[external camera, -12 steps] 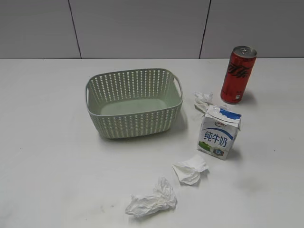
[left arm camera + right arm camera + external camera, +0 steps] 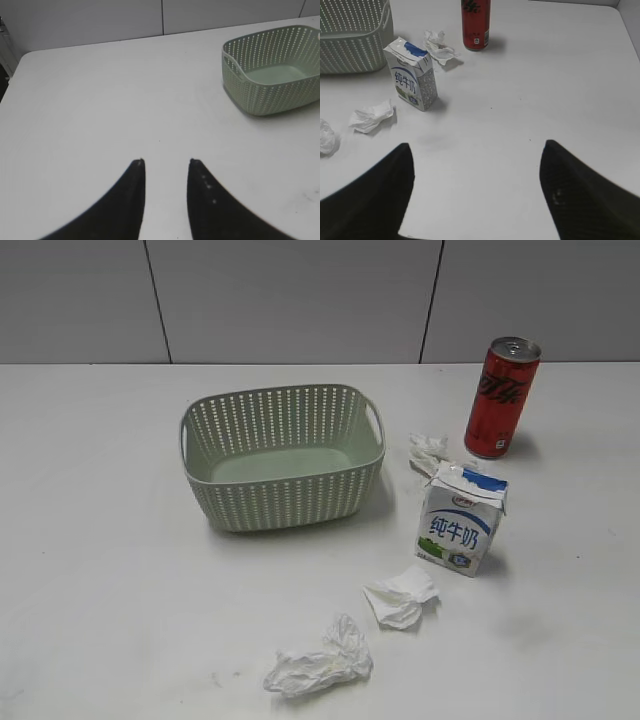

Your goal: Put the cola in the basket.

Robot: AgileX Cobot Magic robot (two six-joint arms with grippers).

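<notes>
The cola (image 2: 501, 397) is a tall slim red can with black lettering and a silver top. It stands upright at the back right of the white table, and its lower part shows in the right wrist view (image 2: 475, 24). The sage-green perforated basket (image 2: 283, 500) stands left of it, empty; it also shows in the left wrist view (image 2: 272, 92) and in the right wrist view (image 2: 350, 47). Neither gripper shows in the exterior view. My left gripper (image 2: 166, 161) is open and empty over bare table. My right gripper (image 2: 477, 145) is wide open and empty, well short of the can.
A white-and-blue milk carton (image 2: 461, 519) stands in front of the cola. Crumpled tissues lie beside the carton (image 2: 429, 452), in front of it (image 2: 401, 597) and near the front edge (image 2: 320, 660). A grey panelled wall closes the back.
</notes>
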